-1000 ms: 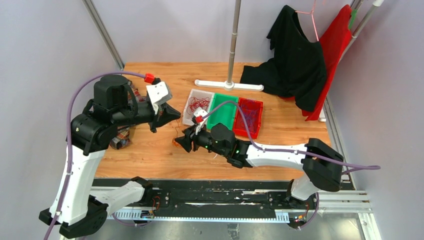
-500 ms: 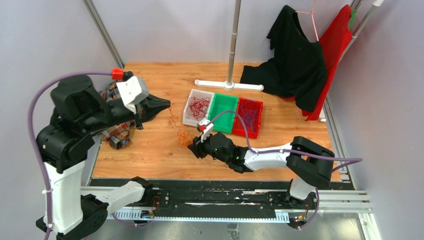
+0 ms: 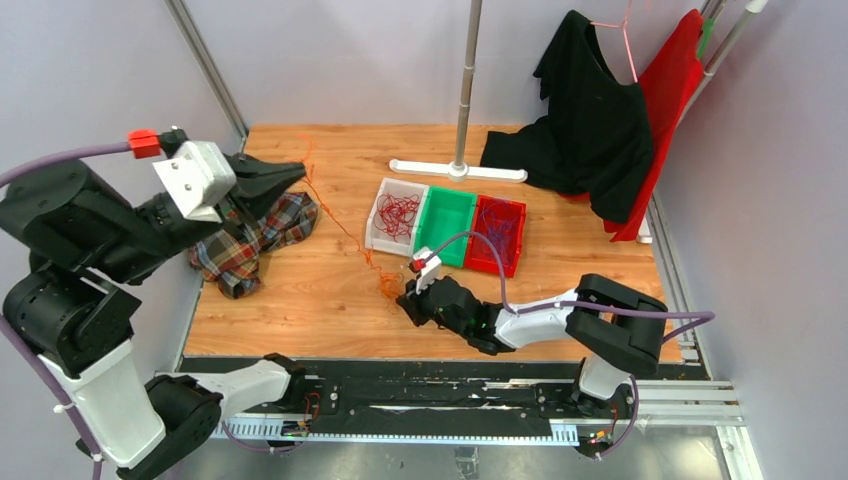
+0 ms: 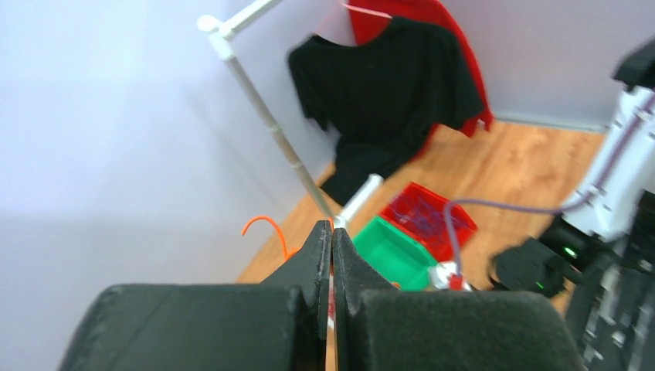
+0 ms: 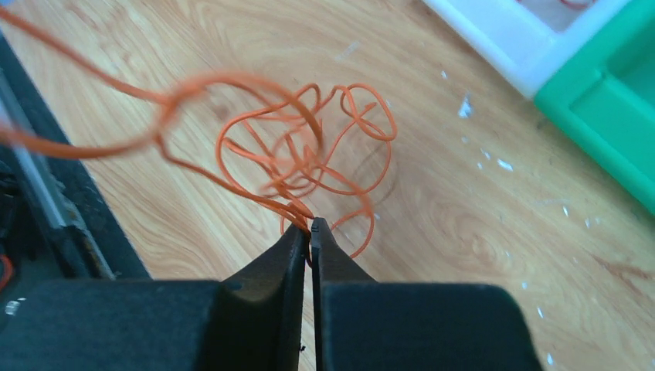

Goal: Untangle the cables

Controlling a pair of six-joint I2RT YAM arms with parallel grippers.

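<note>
The cables on the table are an orange wire clump [image 3: 386,285] [image 5: 309,154]. One orange strand [image 3: 340,222] runs from it up and left to my left gripper [image 3: 300,166], which is raised over the far left corner. That gripper [image 4: 331,228] is shut on the strand, whose free end [image 4: 266,228] curls out beside the tips. My right gripper [image 3: 405,300] [image 5: 310,226] lies low on the wood, shut on the near edge of the orange clump. Red wires fill the white bin [image 3: 378,225], and purple wires lie in the red bin [image 3: 519,240].
A green bin [image 3: 446,225] sits between the white and red bins. A plaid cloth [image 3: 250,240] lies at the left under the left arm. A white pole stand [image 3: 458,168] and hanging black and red garments [image 3: 590,120] occupy the back right.
The left arm swung up and to the left, drawing the orange strand out. The right gripper came down and to the right, then closed on the orange clump.
</note>
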